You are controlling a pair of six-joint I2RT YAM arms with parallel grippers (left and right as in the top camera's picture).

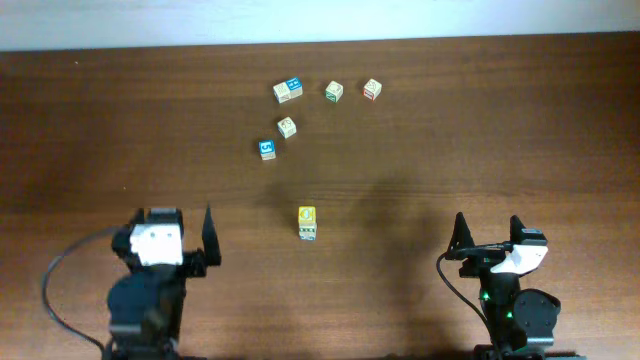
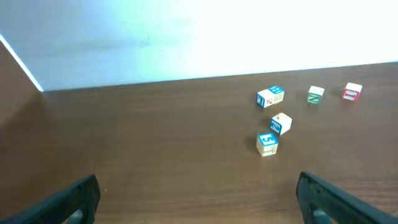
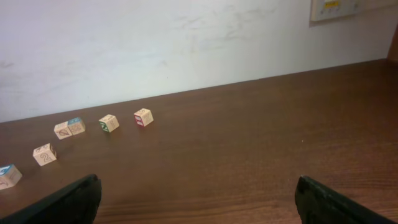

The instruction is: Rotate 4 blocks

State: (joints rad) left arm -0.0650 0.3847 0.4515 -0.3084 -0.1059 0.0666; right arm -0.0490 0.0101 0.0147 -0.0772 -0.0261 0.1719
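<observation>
Task blocks: four, all resting on the brown table, none gripped.

Far tan block: at the left end of the far row, touching a blue-topped cube on its right side.

Green-print block: in the same far row, between the blue-topped cube and a red-print cube, apart from both.

Middle tan block: just nearer than the far row, with a small print on top. Set diagonally beside a second blue-topped cube; close, contact not determinable.

Yellow-sided block: near mid-table, touching another block on its near side, well apart from the rest, roughly between the two arms and slightly ahead of them. Yellow on top; the block on its near side is tan with a small print.

Left gripper: jaws spread wide, nothing between them. Positioned at the near left of the table, well short of every block.

Right gripper: likewise spread wide and empty. Positioned at the near right, facing the far edge.

White wall: directly behind the far table edge, with a pale wall plate at upper right in the right wrist view.

Black cable: looping out from the left arm base.
</observation>
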